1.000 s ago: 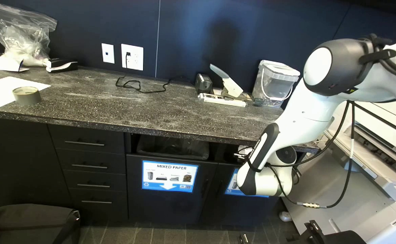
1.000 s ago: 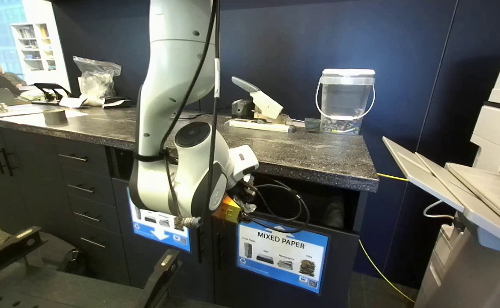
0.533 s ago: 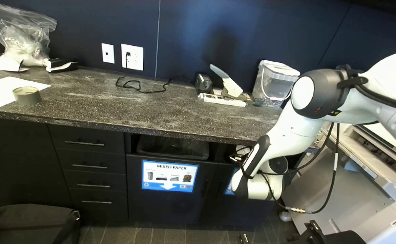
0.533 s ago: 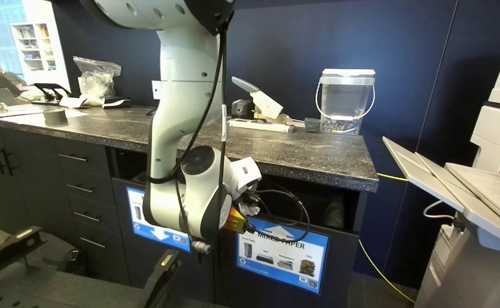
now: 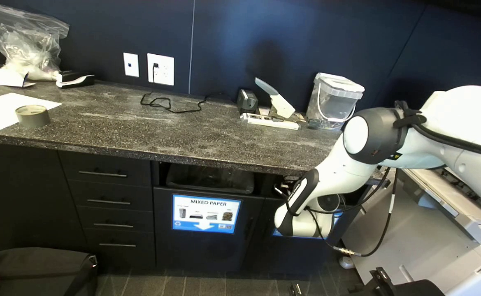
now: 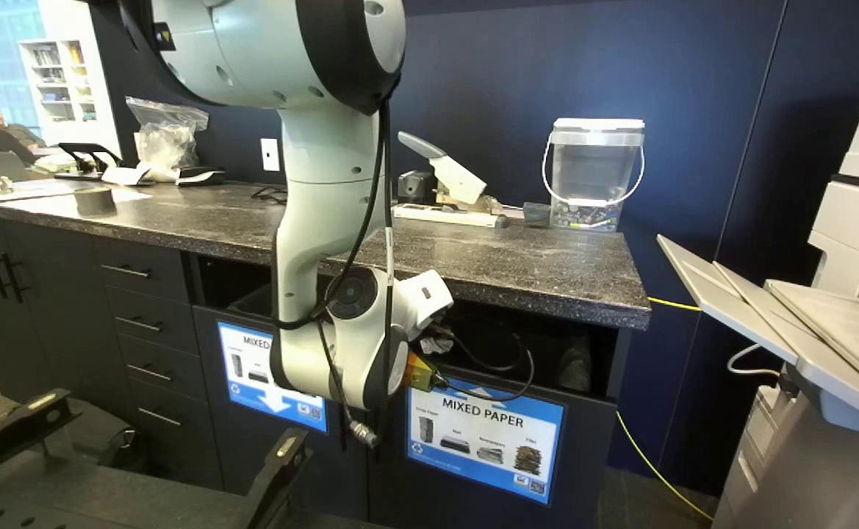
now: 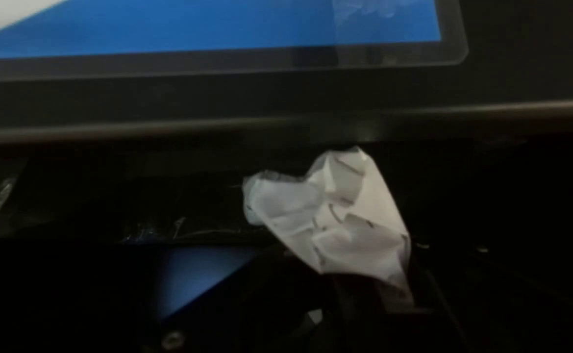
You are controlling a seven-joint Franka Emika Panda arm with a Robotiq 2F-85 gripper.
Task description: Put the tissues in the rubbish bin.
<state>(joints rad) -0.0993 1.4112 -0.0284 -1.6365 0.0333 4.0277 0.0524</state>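
One crumpled white tissue [image 7: 335, 220] with dark marks shows large in the wrist view. My gripper [image 7: 352, 287] is dark against a dark background there, and appears shut on the tissue's lower end. In an exterior view the tissue [image 6: 438, 342] hangs below the wrist at the left part of a dark cabinet opening [image 6: 532, 345] above a MIXED PAPER sign [image 6: 484, 441]. The fingers are mostly hidden by the wrist and shadow. A bin with a dark liner [image 5: 211, 187] shows in the neighbouring opening. The inside of the opening at the gripper is too dark to make out.
The countertop edge [image 6: 547, 297] runs just above the opening. A black cable loop [image 6: 528, 375] hangs from the wrist in front of it. A clear bucket [image 6: 594, 176], a stapler [image 6: 444, 169] and a tape roll [image 5: 32, 116] stand on the counter. A printer [image 5: 425, 230] stands beside the cabinet.
The arm's elbow has come down a good deal. The wrist, with the tissue still held, has moved a little sideways, farther along the opening, and the cable swings with it.
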